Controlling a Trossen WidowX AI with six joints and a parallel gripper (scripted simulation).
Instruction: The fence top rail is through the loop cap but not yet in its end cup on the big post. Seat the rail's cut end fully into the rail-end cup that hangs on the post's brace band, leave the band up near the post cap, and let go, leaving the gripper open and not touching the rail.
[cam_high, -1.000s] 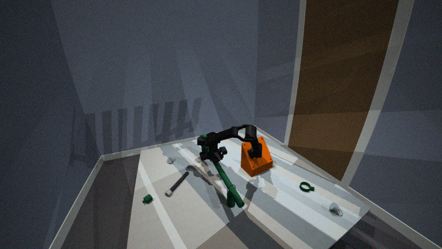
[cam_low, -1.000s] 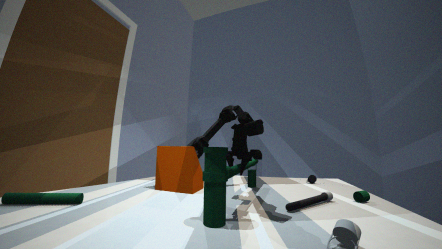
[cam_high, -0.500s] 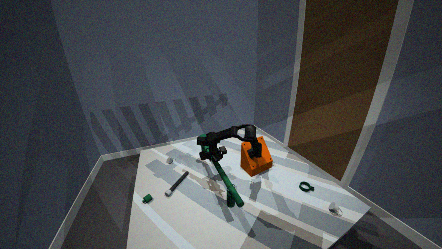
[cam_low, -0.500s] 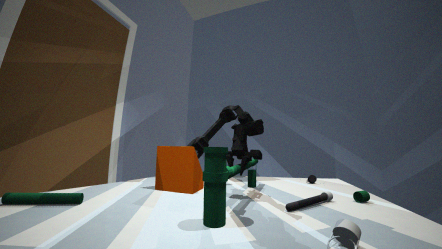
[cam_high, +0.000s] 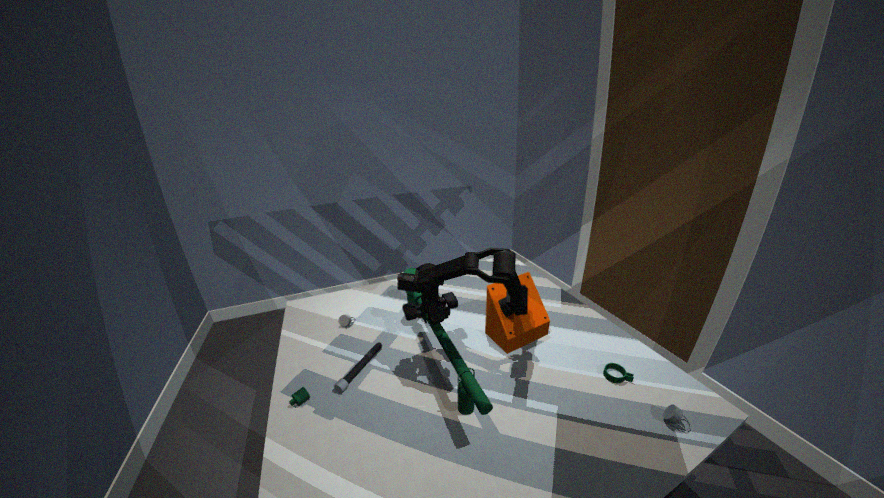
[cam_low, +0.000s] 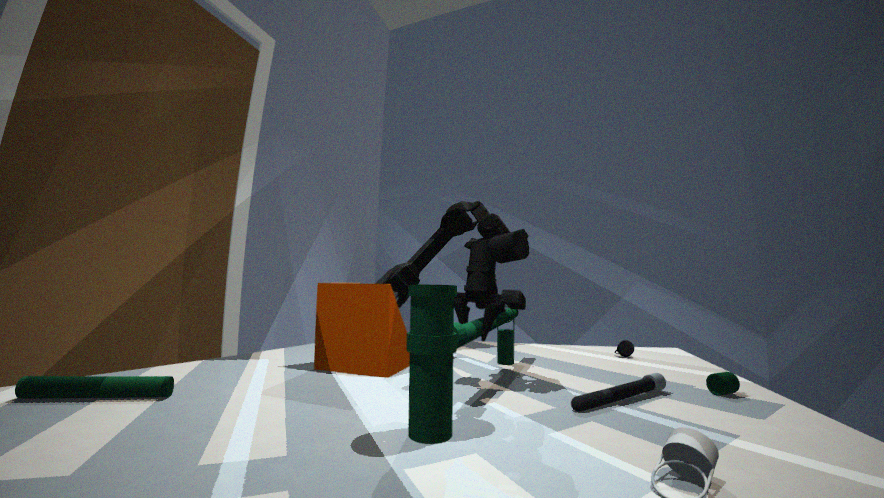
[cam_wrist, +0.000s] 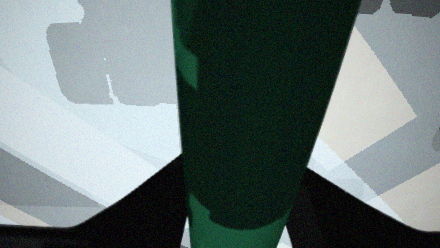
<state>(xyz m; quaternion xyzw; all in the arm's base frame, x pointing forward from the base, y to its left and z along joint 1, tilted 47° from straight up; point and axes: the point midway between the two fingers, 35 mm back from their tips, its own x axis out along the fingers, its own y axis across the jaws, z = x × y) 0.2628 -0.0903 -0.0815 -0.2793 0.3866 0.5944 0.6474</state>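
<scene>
Gripper (cam_low: 488, 312) partly closed, clamped on green rail (cam_low: 479, 326) at frame centre; rail runs between both fingers in wrist view.

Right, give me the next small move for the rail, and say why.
Probably keep the gripper shut on the rail and nudge it along its length toward the big post. The rail meets the band there, but whether the end is fully seated cannot be told.
</scene>
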